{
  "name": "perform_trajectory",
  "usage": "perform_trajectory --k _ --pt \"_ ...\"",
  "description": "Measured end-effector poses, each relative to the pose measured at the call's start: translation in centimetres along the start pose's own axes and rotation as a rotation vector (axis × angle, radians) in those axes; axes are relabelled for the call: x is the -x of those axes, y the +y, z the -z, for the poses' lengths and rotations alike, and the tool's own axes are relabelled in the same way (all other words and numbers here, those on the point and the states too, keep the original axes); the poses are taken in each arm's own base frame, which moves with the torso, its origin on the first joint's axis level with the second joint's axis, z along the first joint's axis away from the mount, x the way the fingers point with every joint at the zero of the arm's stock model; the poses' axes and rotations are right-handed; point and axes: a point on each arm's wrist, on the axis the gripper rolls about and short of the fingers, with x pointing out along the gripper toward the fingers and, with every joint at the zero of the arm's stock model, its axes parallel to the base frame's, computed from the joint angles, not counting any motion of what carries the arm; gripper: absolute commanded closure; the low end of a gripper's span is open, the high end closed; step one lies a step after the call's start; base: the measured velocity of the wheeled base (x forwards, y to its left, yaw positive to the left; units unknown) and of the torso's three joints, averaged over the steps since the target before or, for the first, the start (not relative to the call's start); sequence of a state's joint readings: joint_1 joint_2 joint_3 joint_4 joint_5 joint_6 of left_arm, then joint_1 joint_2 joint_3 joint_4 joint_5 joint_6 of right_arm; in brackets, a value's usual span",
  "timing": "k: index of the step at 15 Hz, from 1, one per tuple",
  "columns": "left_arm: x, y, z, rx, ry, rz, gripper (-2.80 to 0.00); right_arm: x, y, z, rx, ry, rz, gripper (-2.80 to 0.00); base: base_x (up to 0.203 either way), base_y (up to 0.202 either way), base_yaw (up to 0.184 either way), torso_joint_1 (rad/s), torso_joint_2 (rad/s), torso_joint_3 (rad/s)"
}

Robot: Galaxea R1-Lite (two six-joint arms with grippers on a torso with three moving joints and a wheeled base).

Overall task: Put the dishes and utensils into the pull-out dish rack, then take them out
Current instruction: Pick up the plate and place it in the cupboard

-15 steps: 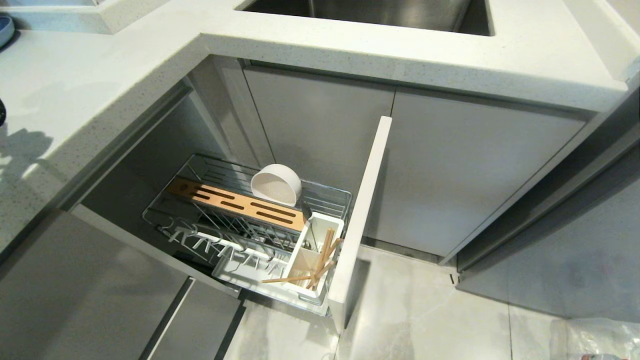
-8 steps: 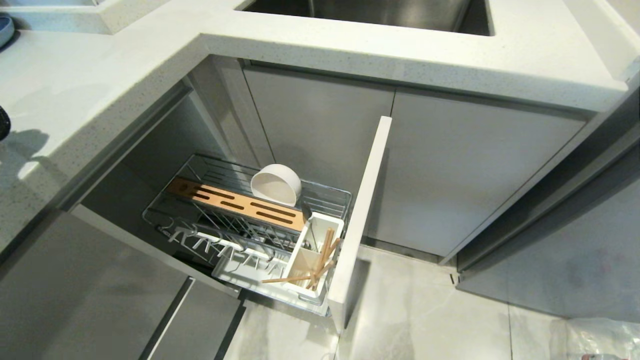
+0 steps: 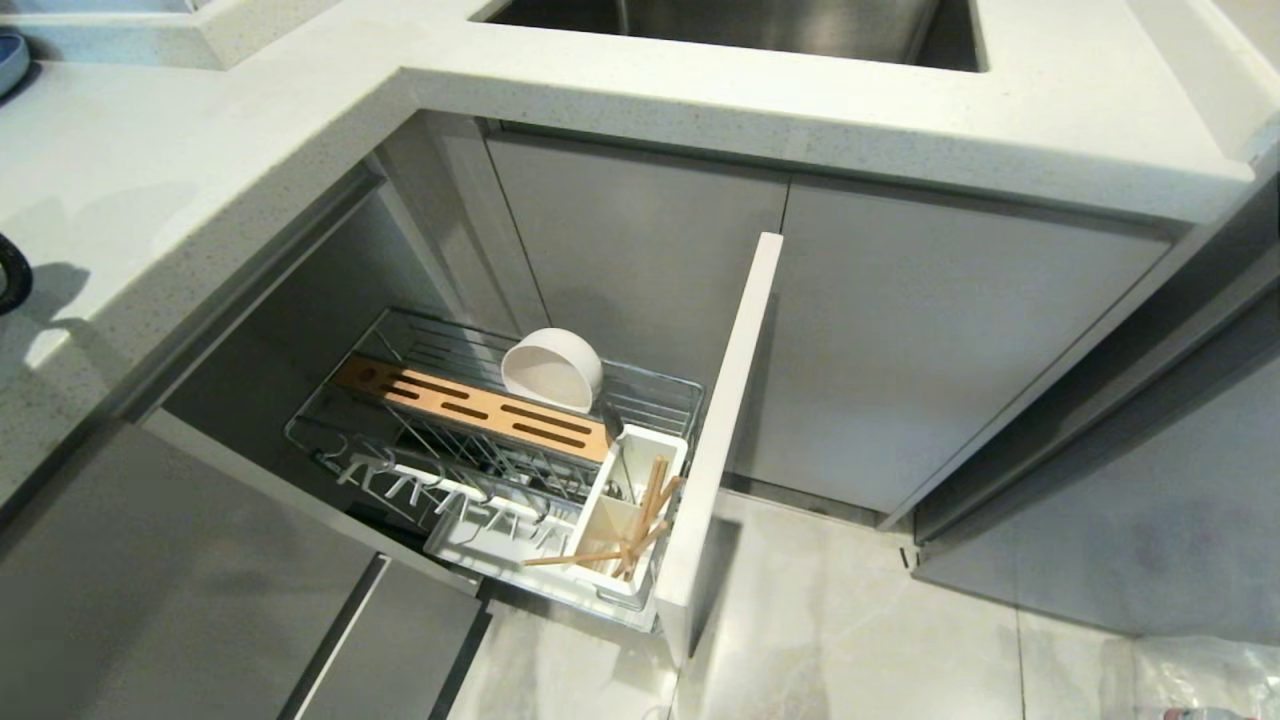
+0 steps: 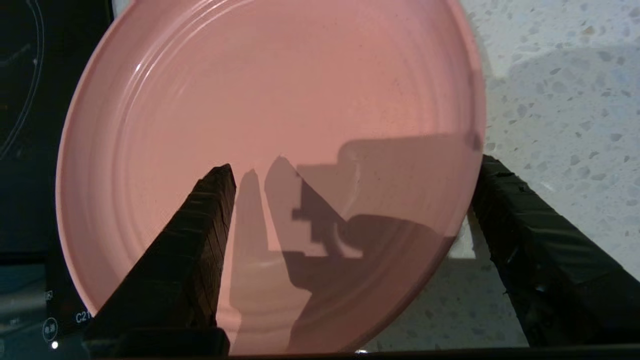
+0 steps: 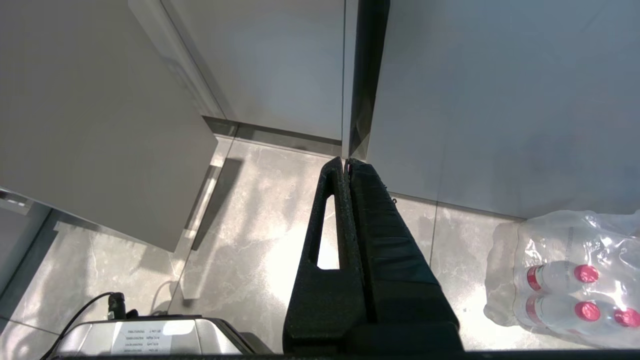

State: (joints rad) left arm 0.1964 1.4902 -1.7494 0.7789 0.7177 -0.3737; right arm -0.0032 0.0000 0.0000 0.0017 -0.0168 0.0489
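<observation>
- Pull-out dish rack: drawn out from the lower cabinet, its pale cabinet front standing on edge at the rack's right end.
- Off-white bowl: stands tilted on its rim at the rear of the rack, just behind the slotted bamboo strip.
- Chopsticks: lodged in the white utensil cup at the rack's right end, beside the cabinet front; they lean at different angles, and one lies nearly level, poking out towards the white tray.
- Spoon: cannot be told with certainty among the wires and cup.
- Left pincer: fingers spread wide, holding nothing. One finger lies over a pink plate; the other lies outside the plate's rim, over the speckled tabletop. Whether either finger touches the plate cannot be told. In the head view only a dark sliver shows at the far left edge.
- Pink plate: rests on the tabletop, its far side against a black glass panel.
- Right pincer: fingers pressed together, empty, hanging above the grey floor tiles near the cabinet doors; a wrapped pack of bottles lies on the floor nearby.
</observation>
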Motion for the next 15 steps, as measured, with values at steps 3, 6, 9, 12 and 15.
perform_trajectory --k 3,6,9,12,15 --pt "-0.08 0.13 0.08 0.012 0.005 -0.002 -2.80 0.00 0.00 0.00 0.000 0.000 0.000 0.00 0.000 0.000 0.000 0.000 0.00 0.000" --pt "-0.16 0.14 0.16 0.013 0.009 -0.003 0.00 0.00 0.00 0.00 0.000 0.000 0.000 0.00 0.000 0.000 0.000 0.000 0.00 0.000" --pt "-0.20 0.13 0.22 0.034 0.012 -0.001 0.00 0.00 0.00 0.00 0.000 0.000 0.000 0.00 0.000 0.000 0.000 0.000 0.00 0.000" --pt "-0.20 0.16 0.33 0.034 0.016 -0.002 0.00 0.00 0.00 0.00 0.000 0.000 0.000 0.00 0.000 0.000 0.000 0.000 0.00 0.000" --pt "-0.08 0.30 0.36 0.047 0.012 -0.002 0.00 0.00 0.00 0.00 0.000 0.000 0.000 0.00 0.000 0.000 0.000 0.000 0.00 0.000"
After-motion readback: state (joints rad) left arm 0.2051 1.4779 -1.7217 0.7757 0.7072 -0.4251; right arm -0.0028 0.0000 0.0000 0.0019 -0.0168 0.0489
